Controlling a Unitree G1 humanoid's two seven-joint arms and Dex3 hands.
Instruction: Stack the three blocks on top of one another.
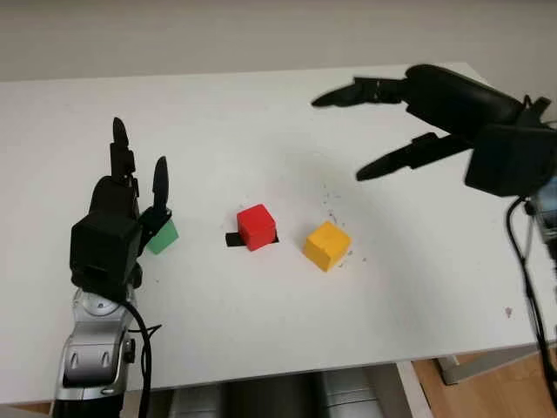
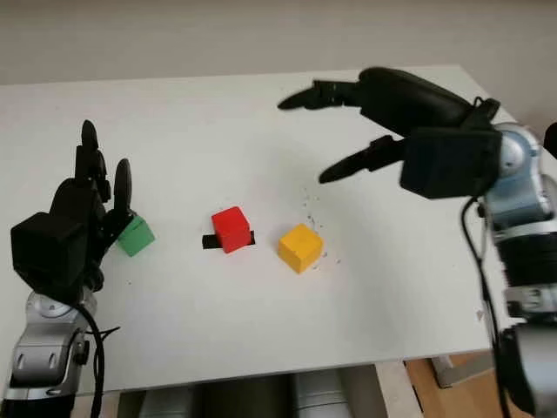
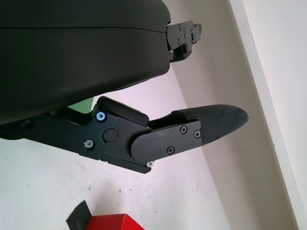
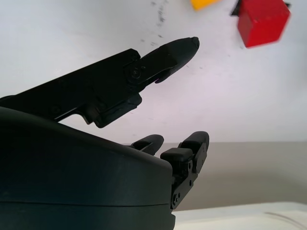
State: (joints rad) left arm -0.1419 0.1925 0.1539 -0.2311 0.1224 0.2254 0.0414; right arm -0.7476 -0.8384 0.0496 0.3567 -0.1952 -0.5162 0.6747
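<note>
Three blocks lie apart on the white table (image 1: 261, 331). The red block (image 1: 257, 226) sits in the middle and the yellow block (image 1: 326, 246) lies just right of it. Over at the left is the green block (image 2: 135, 236), partly hidden by my left hand (image 1: 139, 165). That hand stands upright and open, its thumb beside the green block (image 3: 81, 104) without closing on it. My right hand (image 1: 341, 138) hovers open above the table's back right, away from the red block (image 4: 263, 21) and the yellow block (image 4: 204, 4).
A black tape mark (image 1: 233, 239) lies under the red block's left side. Small dark specks (image 1: 332, 205) dot the table behind the yellow block. The table's front edge (image 1: 348, 370) runs close by, with floor (image 1: 487, 392) at the lower right. A black cable (image 1: 522, 261) hangs along my right arm.
</note>
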